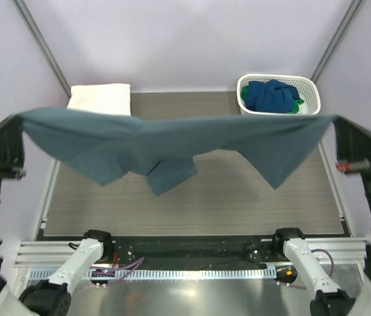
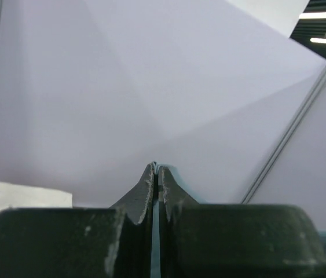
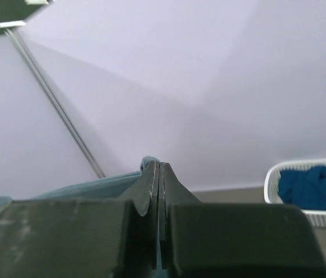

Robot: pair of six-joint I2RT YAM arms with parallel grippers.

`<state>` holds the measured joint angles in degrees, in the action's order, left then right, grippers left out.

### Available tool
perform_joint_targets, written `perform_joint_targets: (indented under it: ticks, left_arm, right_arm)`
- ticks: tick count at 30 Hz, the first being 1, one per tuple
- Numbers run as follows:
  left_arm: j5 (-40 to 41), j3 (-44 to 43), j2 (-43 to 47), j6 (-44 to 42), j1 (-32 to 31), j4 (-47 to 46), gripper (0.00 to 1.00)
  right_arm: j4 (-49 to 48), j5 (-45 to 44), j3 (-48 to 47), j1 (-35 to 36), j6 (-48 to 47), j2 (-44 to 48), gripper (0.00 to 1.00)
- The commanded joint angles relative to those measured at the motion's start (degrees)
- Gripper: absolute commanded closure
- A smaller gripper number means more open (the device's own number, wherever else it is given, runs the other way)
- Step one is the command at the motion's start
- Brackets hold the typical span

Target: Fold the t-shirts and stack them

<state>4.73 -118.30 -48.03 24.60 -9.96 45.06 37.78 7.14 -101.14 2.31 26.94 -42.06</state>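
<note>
A slate grey-blue t-shirt (image 1: 172, 141) hangs stretched in the air across the whole table, its lower parts drooping. My left gripper (image 1: 19, 120) is shut on its left corner, and a thin strip of the cloth shows between the left gripper (image 2: 156, 169) fingers in the left wrist view. At the other end my right gripper (image 1: 337, 120) is shut on the right corner; the t-shirt (image 3: 87, 188) runs off to the left of the right gripper (image 3: 157, 167). A folded cream t-shirt (image 1: 100, 99) lies at the table's far left. More t-shirts (image 1: 272, 96), blue and green, fill the basket.
A white lattice basket (image 1: 310, 99) stands at the far right of the table; it also appears as the basket (image 3: 301, 188) at the right edge of the right wrist view. The striped grey mat (image 1: 238, 204) lies under the hanging shirt. Pale walls and metal posts enclose the table.
</note>
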Motion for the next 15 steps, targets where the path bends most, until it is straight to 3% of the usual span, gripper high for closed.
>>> perform_joint_targets:
  ticks: [1,4,8,15]
  left_arm:
    - [-1.65,0.62,2.85,-3.06,0.20,-3.30,1.00]
    - [-2.36,-0.78,3.21,-3.77,0.11,-5.76,1.00]
    - [-2.80,-6.05,-2.93,-5.08,-0.59,-5.60,1.00]
    - [-3.76,-15.19,-22.17,-6.58,-1.91,-6.03,1.00]
  right_arm:
    - [1.24,-5.11,-0.90,0.07,-1.63,4.70,0.99]
    - [1.24,-8.79,-1.51,0.85,-2.85,6.29,0.99]
    - [1.24,-11.70,-3.27,1.82,-5.23,2.17,0.99]
    - [0.81,-20.13,-1.96,2.26,-8.39,-11.89,0.99]
